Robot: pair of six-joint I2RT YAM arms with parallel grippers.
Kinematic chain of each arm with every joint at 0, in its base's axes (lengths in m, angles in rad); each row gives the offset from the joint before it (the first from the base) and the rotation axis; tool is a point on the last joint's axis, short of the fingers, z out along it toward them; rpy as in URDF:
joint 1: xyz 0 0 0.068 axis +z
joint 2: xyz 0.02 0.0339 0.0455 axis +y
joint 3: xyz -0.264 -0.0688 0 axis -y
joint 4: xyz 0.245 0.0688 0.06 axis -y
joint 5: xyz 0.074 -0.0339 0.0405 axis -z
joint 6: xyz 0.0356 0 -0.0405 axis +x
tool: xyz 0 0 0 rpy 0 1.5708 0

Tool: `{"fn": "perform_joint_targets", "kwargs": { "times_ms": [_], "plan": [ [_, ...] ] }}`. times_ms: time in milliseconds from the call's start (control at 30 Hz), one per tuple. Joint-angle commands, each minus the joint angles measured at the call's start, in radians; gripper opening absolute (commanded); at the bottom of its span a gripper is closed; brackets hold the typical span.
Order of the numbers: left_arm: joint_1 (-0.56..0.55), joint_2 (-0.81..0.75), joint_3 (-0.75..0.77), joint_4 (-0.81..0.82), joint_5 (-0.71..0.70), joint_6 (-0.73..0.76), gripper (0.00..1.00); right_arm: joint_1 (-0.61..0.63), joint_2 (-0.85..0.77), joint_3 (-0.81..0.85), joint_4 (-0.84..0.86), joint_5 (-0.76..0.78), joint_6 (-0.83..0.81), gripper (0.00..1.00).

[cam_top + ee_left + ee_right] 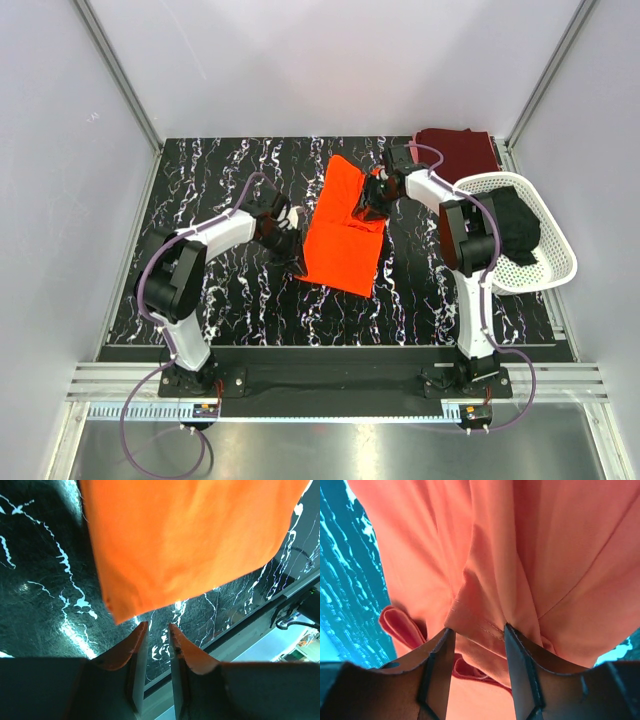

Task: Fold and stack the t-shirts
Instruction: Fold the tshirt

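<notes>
R pincer (479, 628) stood wide w/ orange shirt (545, 540) fold between tips; L pincer (158, 625) narrow, empty, shirt just ahead.

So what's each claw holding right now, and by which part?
Left claw holds nothing. Right claw straddles a bunched hem of the orange shirt; whether it grips cannot be told.

I see bare table (220, 170) in the upper left of the top view, and more in the lower middle. On the right the white basket (560, 250) blocks the way, with the maroon shirt (460, 150) just above it. The orange shirt (345, 225) fills the middle.
</notes>
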Motion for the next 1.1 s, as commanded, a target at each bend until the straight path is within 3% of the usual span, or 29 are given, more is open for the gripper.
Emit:
{"fn": "perform_joint_targets", "kwargs": {
  "times_ms": [0, 200, 367, 500, 633, 667, 767, 1067],
  "plan": [
    [0.006, -0.044, -0.012, 0.035, 0.029, -0.016, 0.27, -0.014, -0.065, -0.036, 0.031, -0.071, 0.044, 0.51],
    [0.006, -0.044, -0.012, 0.036, 0.031, -0.026, 0.27, -0.065, -0.105, -0.025, 0.042, -0.065, 0.024, 0.6],
    [0.006, -0.037, -0.013, 0.049, 0.041, -0.036, 0.27, -0.083, -0.113, 0.067, -0.018, -0.056, -0.004, 0.6],
    [0.006, -0.031, -0.001, 0.044, 0.044, -0.036, 0.26, -0.083, -0.117, 0.039, -0.005, -0.095, 0.019, 0.56],
    [0.006, -0.028, 0.007, 0.038, 0.043, -0.033, 0.26, -0.083, -0.133, -0.042, 0.054, -0.138, 0.058, 0.42],
    [0.006, -0.028, 0.007, 0.038, 0.041, -0.033, 0.26, -0.083, -0.136, -0.057, 0.071, -0.157, 0.073, 0.3],
    [0.006, -0.02, 0.01, 0.035, 0.043, -0.033, 0.26, -0.082, -0.145, -0.126, 0.11, -0.186, 0.091, 0.16],
    [0.006, -0.02, 0.027, 0.01, 0.032, -0.027, 0.26, -0.097, -0.11, -0.179, 0.131, -0.155, 0.058, 0.07]
  ]
}}
